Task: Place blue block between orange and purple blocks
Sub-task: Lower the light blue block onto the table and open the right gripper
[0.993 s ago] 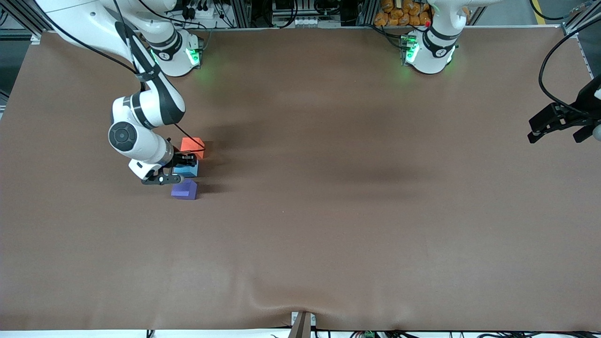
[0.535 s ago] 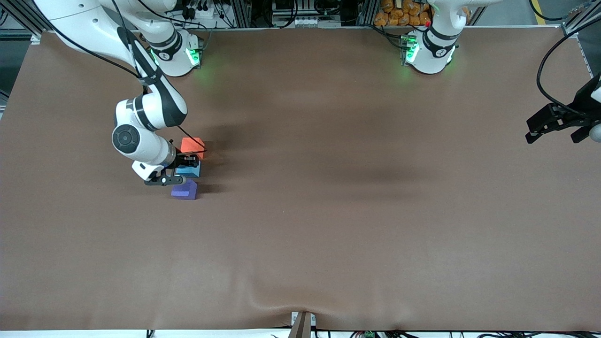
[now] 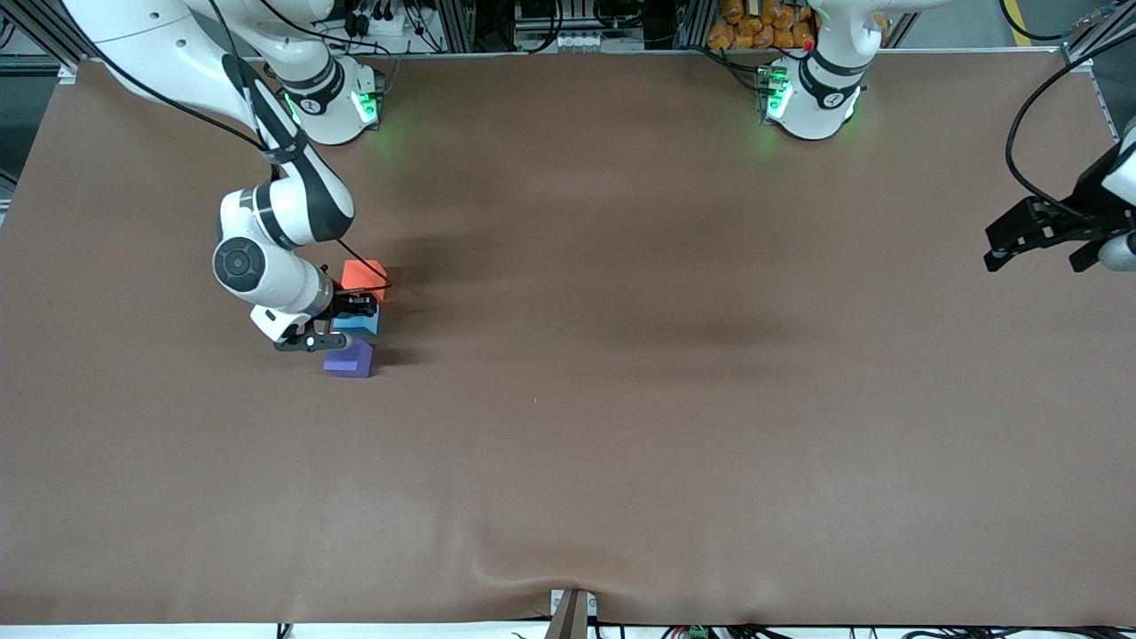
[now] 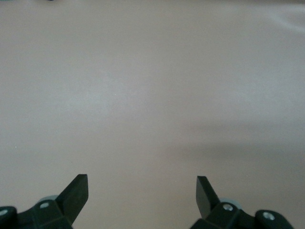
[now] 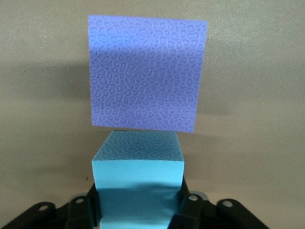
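Blue block (image 3: 359, 320) sits between orange block (image 3: 365, 274) and purple block (image 3: 350, 359), right gripper's (image 3: 342, 323) 2 fingers around it, grip unclear. Left gripper (image 3: 1037, 236) moves slowly, wide open, empty.
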You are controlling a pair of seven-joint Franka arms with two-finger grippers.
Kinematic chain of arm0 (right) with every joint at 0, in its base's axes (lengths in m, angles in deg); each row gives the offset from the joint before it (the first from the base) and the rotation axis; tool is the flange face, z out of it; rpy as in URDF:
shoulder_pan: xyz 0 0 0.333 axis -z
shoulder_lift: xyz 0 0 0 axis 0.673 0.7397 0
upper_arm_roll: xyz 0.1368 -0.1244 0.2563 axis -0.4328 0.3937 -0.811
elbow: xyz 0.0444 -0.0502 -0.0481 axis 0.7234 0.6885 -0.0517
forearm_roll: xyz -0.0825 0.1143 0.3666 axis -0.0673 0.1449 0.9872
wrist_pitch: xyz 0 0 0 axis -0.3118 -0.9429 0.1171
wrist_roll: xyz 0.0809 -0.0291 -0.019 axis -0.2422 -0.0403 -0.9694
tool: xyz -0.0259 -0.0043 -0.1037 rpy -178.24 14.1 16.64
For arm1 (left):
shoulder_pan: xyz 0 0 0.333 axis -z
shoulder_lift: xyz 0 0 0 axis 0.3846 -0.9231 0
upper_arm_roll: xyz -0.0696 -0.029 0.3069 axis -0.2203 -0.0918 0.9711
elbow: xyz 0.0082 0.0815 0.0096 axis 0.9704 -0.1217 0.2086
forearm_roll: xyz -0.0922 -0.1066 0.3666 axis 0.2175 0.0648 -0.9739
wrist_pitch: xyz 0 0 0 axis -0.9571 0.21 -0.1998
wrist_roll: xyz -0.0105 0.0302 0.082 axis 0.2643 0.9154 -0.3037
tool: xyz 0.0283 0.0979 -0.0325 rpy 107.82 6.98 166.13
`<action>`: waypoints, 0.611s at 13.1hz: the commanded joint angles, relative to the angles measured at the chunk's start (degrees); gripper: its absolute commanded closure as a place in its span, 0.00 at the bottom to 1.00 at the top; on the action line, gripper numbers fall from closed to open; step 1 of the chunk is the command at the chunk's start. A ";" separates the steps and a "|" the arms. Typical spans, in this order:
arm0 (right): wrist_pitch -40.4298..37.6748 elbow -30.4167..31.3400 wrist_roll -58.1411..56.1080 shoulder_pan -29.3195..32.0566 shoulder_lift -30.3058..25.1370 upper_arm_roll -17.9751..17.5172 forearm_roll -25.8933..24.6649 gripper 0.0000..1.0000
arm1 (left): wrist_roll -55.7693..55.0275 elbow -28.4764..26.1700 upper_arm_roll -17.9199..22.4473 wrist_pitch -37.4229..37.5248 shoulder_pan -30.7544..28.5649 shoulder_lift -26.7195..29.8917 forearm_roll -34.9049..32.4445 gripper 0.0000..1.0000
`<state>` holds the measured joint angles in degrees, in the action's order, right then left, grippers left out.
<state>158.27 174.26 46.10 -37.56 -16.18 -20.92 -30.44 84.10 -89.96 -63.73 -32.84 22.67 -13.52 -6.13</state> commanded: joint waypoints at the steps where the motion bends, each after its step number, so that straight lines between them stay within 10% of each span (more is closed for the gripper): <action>1: 1.63 1.01 -0.45 0.98 0.23 -0.42 0.69 0.00 | 0.59 0.64 -0.65 1.18 0.74 -0.38 0.63 0.00; 8: -0.22 -0.13 0.95 0.37 -2.22 -0.77 0.69 0.00 | 2.17 1.08 -2.32 6.71 0.66 -0.12 0.20 0.00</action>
<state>158.55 173.91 46.27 -37.53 -15.97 -20.92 -30.43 85.16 -89.95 -65.00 -28.39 23.81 -13.69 -6.12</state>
